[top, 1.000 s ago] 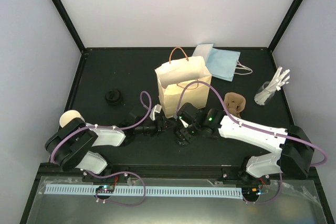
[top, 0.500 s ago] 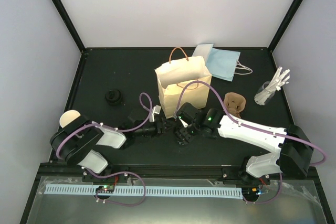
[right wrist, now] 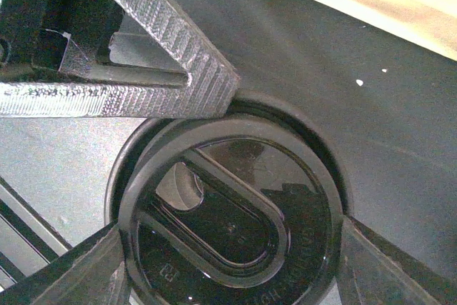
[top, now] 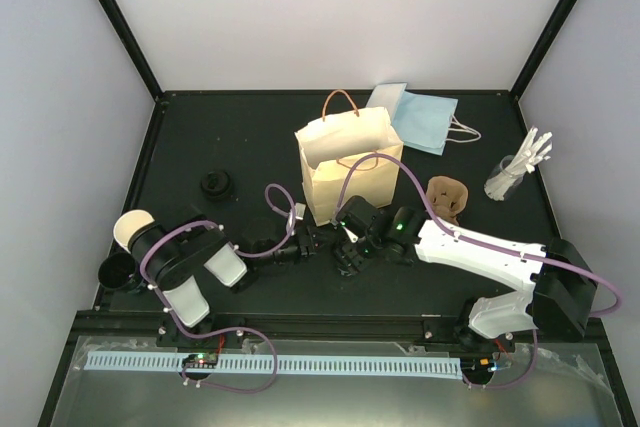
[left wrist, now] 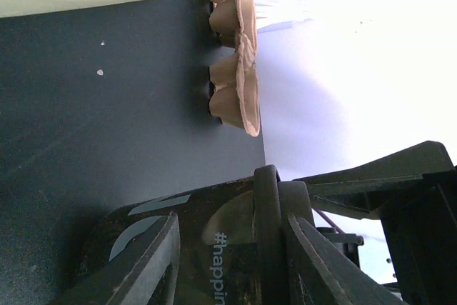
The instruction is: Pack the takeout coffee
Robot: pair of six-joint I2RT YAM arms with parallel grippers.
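The takeout coffee (right wrist: 214, 248) fills the right wrist view, its black lid seen from above. My right gripper (right wrist: 230, 233) is shut on it, one finger at each side of the lid. In the top view the cup is hidden under that gripper (top: 350, 250), just in front of the tan paper bag (top: 345, 162). My left gripper (top: 312, 240) reaches in from the left, rolled on its side. One of its fingers (right wrist: 164, 48) touches the lid's rim. In the left wrist view its jaws (left wrist: 232, 223) stand open around the printed cup (left wrist: 228, 248).
Blue bags (top: 425, 119) lie behind the tan bag. To its right are a brown pulp cup carrier (top: 448, 197) and a glass of white cutlery (top: 515, 167). At the left are black lids (top: 215, 185), stacked cream cups (top: 130, 227) and a black round thing (top: 115, 274).
My left arm's elbow has swung right, uncovering the black round thing at the left edge. The left jaws have narrowed around the cup. The right arm has not moved.
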